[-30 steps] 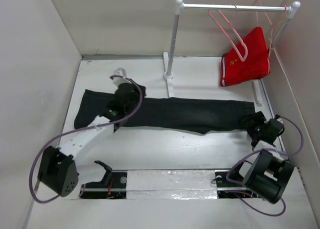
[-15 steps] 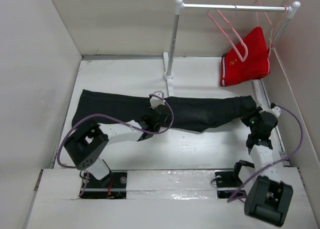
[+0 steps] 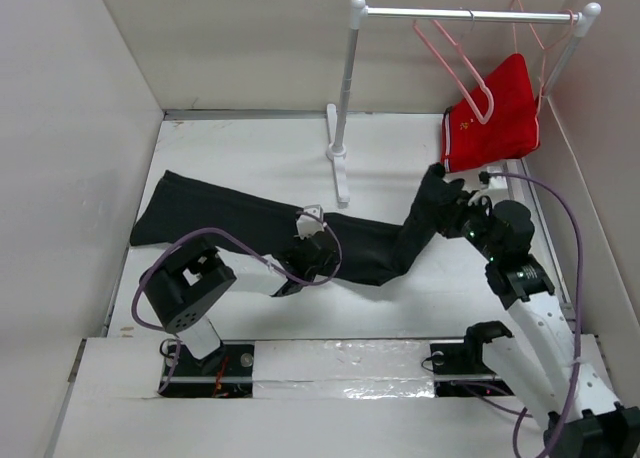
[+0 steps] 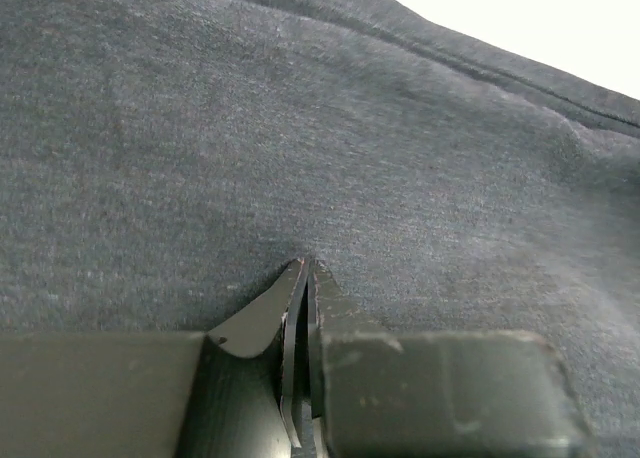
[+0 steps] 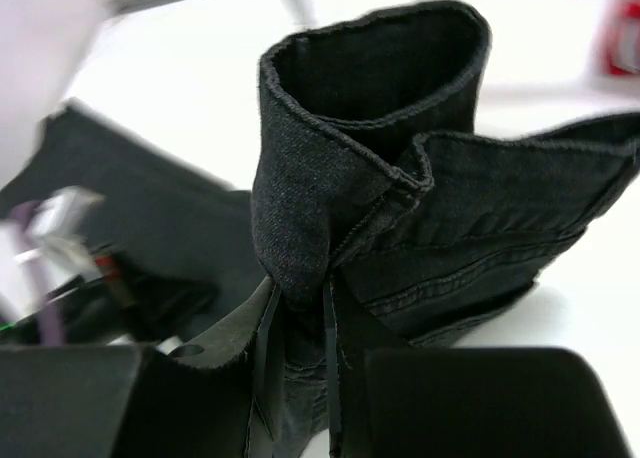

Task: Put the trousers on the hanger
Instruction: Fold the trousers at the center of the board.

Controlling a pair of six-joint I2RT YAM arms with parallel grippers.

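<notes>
The black trousers lie across the white table, their left end near the left wall. Their right end is folded up off the table, and my right gripper is shut on it. In the right wrist view a thick denim fold with a stitched edge sits between the jaws of the right gripper. My left gripper rests on the middle of the trousers. In the left wrist view the left gripper is shut, its tip against the dark cloth, nothing between its fingers. The thin pale-pink hanger hangs bare on the rail.
A white rack has its rail at the back right and its post standing behind the trousers. Red shorts hang on a second pink hanger, just behind my right gripper. Walls close in the table on the left, back and right.
My right gripper closed on the trousers' right end and raised it up and back toward the rack. My left gripper came down onto the trousers' middle.
</notes>
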